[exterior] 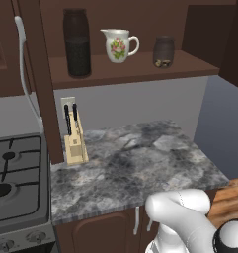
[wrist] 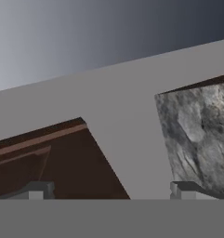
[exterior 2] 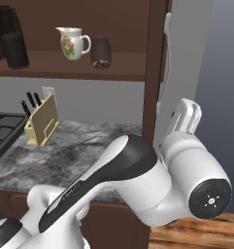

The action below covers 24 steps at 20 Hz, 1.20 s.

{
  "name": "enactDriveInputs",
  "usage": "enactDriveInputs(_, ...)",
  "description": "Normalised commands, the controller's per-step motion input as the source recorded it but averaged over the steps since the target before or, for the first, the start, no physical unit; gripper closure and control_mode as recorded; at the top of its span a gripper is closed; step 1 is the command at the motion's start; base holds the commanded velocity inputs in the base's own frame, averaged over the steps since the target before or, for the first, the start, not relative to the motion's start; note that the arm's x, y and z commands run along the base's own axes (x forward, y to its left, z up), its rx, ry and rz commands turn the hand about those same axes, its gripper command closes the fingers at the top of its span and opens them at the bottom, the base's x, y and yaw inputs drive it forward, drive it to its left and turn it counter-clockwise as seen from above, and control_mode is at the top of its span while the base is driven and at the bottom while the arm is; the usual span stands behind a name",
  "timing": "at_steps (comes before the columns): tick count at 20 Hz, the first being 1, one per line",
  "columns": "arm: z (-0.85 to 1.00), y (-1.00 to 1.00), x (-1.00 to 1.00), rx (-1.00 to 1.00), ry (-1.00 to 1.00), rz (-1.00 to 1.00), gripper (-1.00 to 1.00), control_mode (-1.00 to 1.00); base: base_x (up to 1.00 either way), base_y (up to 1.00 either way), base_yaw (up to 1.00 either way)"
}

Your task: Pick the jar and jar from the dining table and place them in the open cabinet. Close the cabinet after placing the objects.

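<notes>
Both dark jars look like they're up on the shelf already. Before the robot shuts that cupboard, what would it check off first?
1. Tall jar upright on the cabinet shelf: ok.
2. Short jar on the same shelf, right of the floral jug: ok.
3. Jars set back from the shelf's front edge, clear of a closing door: looks ok.
4. Gripper empty, fingers apart: ok.
5. Fingers at the door handle: not ok; the hand view faces grey wall and a door edge.
6. Cabinet door closed: not ok, still open.
</notes>
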Motion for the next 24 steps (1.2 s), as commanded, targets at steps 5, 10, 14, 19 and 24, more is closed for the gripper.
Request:
enactDriveInputs(5, 0.0, -0.02, 0.18, 0.0, -0.02, 0.1, -1.0, -1.0, 0.0, 0.0, 0.0)
enactDriveInputs(10, 0.0, 0.01, 0.0, 0.0, -0.08, 0.1, -1.0, -1.0, 0.0, 0.0, 0.0)
enactDriveInputs(14, 0.01, 0.06, 0.0, 0.0, -0.1, 0.07, -1.0, -1.0, 0.0, 0.0, 0.0)
enactDriveInputs(19, 0.0, 0.13, 0.02, 0.0, -0.06, 0.01, -1.0, -1.0, 0.0, 0.0, 0.0)
enactDriveInputs(24, 0.03, 0.14, 0.07, 0.0, -0.02, 0.01, -1.0, -1.0, 0.0, 0.0, 0.0)
